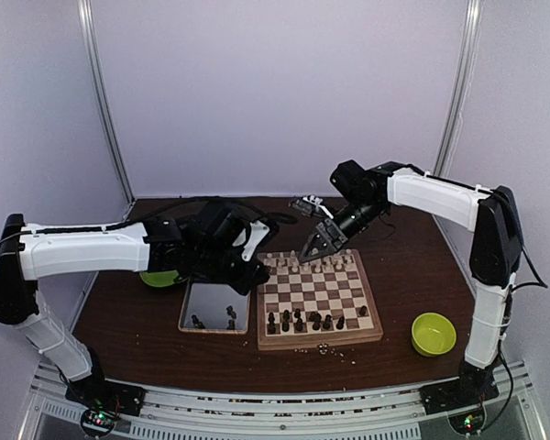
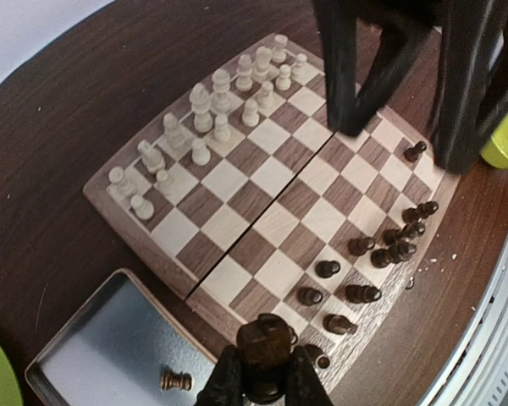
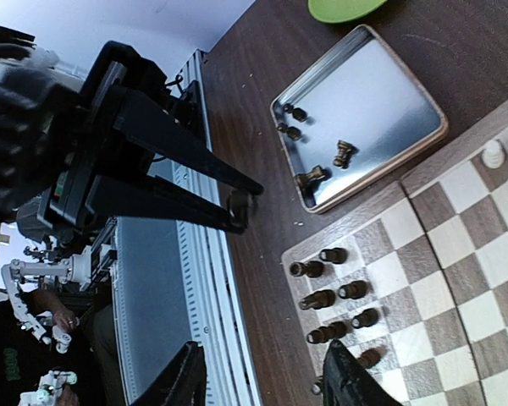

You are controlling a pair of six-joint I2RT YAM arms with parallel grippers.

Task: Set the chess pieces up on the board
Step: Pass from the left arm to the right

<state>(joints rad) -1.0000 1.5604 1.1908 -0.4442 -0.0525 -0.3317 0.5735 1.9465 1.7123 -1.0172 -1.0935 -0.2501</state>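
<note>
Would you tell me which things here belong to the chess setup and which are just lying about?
Job: dark pieces, one in the left gripper; board; tray holding more dark pieces; cream pieces, already lined up.
Lying about: two green bowls.

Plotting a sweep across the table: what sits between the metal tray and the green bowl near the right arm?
The board, with dark chess pieces along its near edge, lies between the tray and the bowl; the top view shows it.

Bare middle rows of the board (image 2: pixel 262 211) leave me room to pass; cream chessmen (image 2: pixel 201 106) crowd its far edge, dark chess pieces (image 2: pixel 402 251) its near edge, and my right gripper (image 1: pixel 310 249) hangs above.
</note>
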